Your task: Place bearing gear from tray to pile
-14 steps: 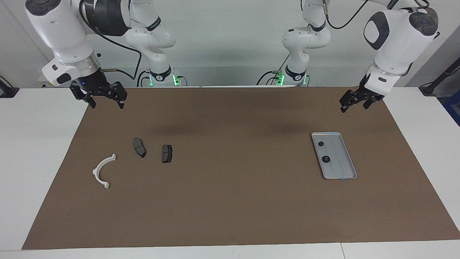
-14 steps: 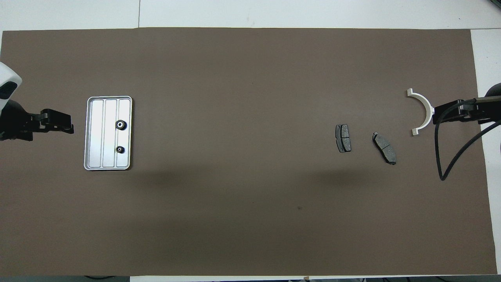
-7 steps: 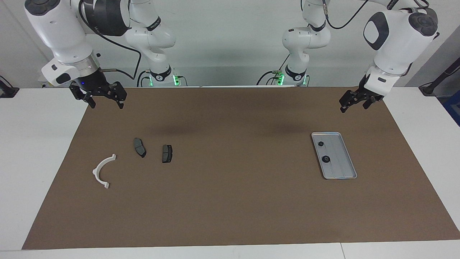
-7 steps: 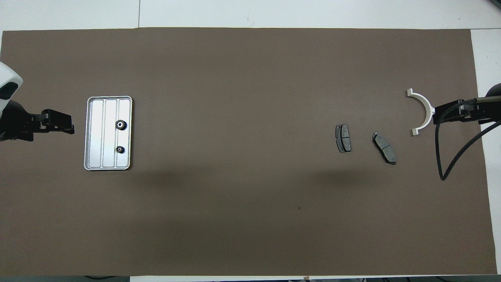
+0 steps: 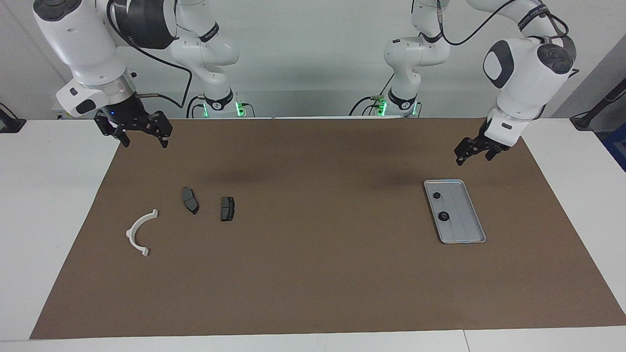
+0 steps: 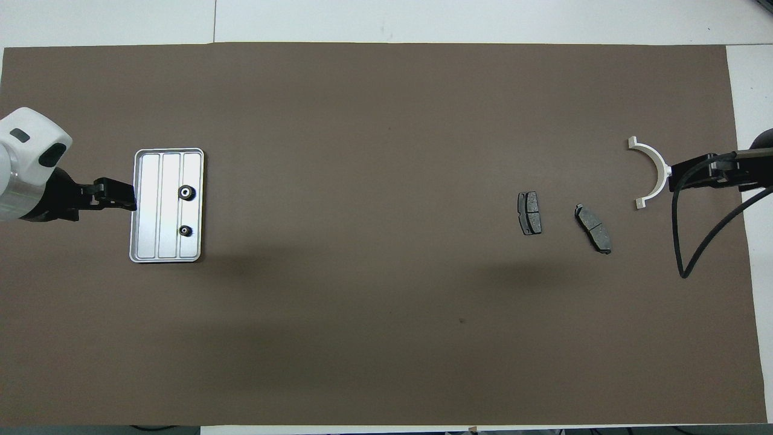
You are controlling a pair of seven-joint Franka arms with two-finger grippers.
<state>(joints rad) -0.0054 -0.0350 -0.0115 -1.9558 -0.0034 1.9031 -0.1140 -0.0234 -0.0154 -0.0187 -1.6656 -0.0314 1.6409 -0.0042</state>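
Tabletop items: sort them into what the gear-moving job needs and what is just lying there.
Needed:
- tray
- larger gear and smaller gear, both in the tray
- pile: white bracket, two dark pads
- left gripper, raised near the tray

Just there:
- brown mat
- right gripper, waiting

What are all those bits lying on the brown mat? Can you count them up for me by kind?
Small black gears in the tray: 2
Silver tray: 1
Dark grey brake-pad pieces: 2
White half-ring bracket: 1
Total: 6
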